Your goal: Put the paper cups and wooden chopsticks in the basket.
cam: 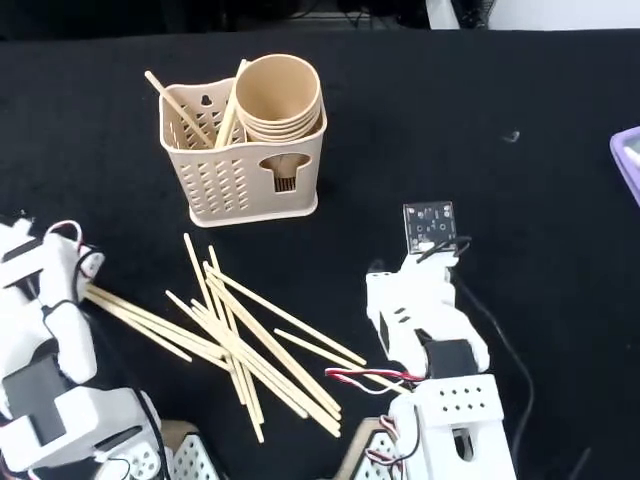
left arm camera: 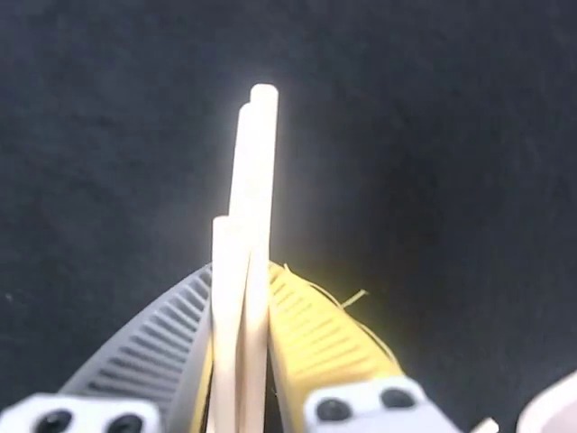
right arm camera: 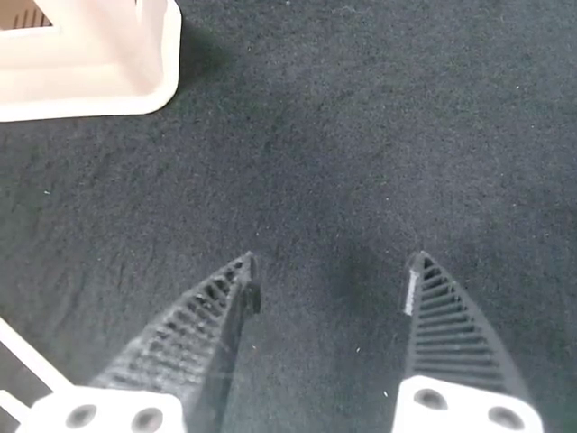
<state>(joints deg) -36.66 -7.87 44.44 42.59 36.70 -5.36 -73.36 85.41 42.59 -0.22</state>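
At far left of the high view, the left arm (cam: 50,330) sits by the table's (cam: 520,80) near edge; the left gripper (left arm camera: 242,268) is pinched on a small bundle of wooden chopsticks (left arm camera: 255,162), the sticks pressed between its grey and yellow fingers and jutting past the fingertips over black cloth; the exact count in the bundle is hard to tell. Just right of this arm, the loose chopsticks (cam: 250,340) lie fanned and crossing on the cloth, between the two arms and in front of the basket (cam: 245,175); the longest sticks run back toward the left arm. Behind the pile stands the basket, upright; the paper cups (cam: 280,95) sit nested in a stack in its right half, and a few chopsticks (cam: 185,110) lean in its left half. Right of the pile, the right arm (cam: 425,320) rests near the table's front; the right gripper (right arm camera: 334,266) is spread wide over bare cloth, holding nothing, with a corner of the basket's base ahead of it and well apart from its fingertips. At the far right edge lies a purple object (cam: 628,160).
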